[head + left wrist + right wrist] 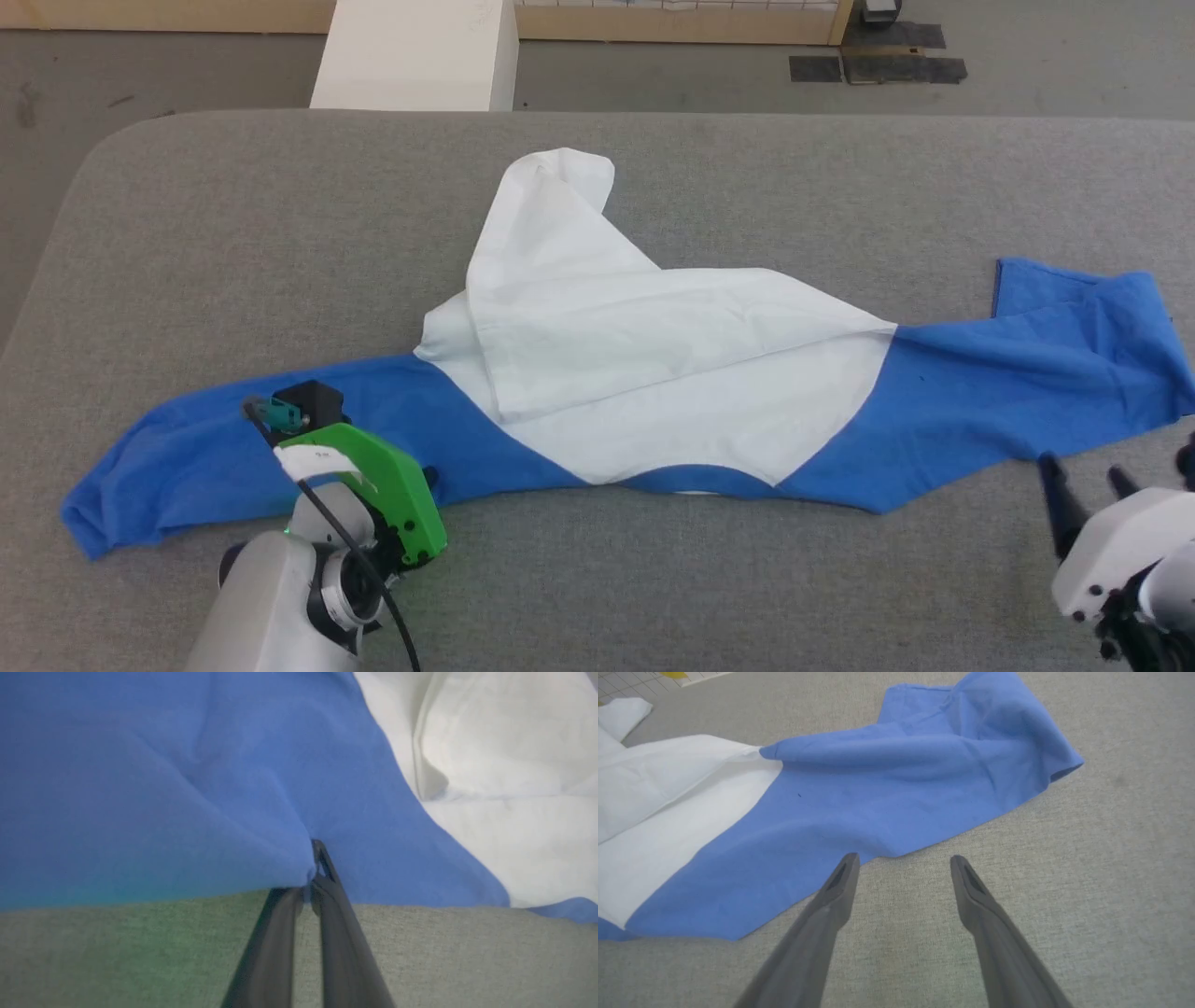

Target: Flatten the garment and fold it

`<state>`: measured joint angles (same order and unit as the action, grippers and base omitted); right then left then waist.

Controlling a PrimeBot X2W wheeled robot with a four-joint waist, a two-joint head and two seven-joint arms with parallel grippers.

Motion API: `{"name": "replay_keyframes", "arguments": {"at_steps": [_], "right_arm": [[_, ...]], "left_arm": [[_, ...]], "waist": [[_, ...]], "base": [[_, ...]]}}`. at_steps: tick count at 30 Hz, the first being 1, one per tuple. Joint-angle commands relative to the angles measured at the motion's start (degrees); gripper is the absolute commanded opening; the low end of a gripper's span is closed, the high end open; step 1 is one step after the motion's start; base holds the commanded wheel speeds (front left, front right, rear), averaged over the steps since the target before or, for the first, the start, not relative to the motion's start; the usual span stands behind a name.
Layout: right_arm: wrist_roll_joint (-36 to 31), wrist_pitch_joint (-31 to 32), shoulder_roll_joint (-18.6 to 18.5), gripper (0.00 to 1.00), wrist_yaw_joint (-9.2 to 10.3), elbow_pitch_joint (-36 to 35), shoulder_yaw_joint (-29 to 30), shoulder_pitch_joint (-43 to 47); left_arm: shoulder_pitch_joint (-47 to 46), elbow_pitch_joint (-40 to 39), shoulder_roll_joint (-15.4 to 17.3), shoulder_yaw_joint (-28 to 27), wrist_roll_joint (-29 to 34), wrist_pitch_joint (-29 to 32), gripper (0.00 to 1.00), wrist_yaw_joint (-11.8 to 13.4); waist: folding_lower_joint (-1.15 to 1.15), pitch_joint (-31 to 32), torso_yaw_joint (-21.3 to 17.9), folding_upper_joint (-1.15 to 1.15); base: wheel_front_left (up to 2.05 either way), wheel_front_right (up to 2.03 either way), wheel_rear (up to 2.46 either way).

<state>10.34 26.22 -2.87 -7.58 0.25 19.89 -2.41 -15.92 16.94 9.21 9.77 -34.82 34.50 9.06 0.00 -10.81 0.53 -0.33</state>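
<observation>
Pinching the garment [653,373] by a blue sleeve edge, left hand [310,873] clamped shut | right hand [901,861] open, other sleeve just ahead of it | I reckon: grip there too, draw both apart, low over the desk [653,579].

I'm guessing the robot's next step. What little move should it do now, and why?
Probably slide the open right tool forward onto the near edge of the right sleeve and close it. The left tool pinches the left sleeve, and the garment lies folded over, so pulling both sleeves apart could flatten it.
</observation>
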Motion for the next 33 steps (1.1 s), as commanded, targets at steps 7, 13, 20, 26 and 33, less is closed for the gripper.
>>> {"name": "replay_keyframes", "arguments": {"at_steps": [7,13,20,26,33], "right_arm": [[-2.3,11.6,0.0,1.00,0.09,-0.1,-4.1,-1.8],[-5.1,15.3,0.0,1.00,0.09,3.7,-5.1,-6.9],[-9.7,19.2,0.0,1.00,0.09,9.4,-5.0,-11.1],[-11.5,19.8,0.0,1.00,0.09,13.7,-5.1,-12.8],[-10.0,21.7,0.0,0.00,0.09,15.7,-6.6,-12.8]], "left_arm": [[3.0,-3.1,-0.5,0.2,-0.5,-0.7,0.00,0.2],[3.1,-4.5,-0.6,0.6,-0.6,-0.8,0.00,0.3],[2.0,-4.8,-1.0,1.4,-0.7,-0.9,0.00,-0.1],[1.7,-4.7,-1.2,1.8,-0.8,-1.2,0.00,-0.2],[1.8,-4.3,-1.3,1.9,-1.4,-1.5,0.00,-0.5]], "waist": [[0.00,-0.8,0.6,0.33],[0.00,-1.8,1.1,0.33],[0.00,-3.5,2.3,0.33],[0.00,-4.9,2.9,0.33],[0.00,-5.2,3.1,0.33]], "base": [[0.00,0.00,0.00],[0.00,0.00,0.00],[0.00,0.00,0.00],[0.00,0.00,0.00],[0.00,0.00,0.00]]}}
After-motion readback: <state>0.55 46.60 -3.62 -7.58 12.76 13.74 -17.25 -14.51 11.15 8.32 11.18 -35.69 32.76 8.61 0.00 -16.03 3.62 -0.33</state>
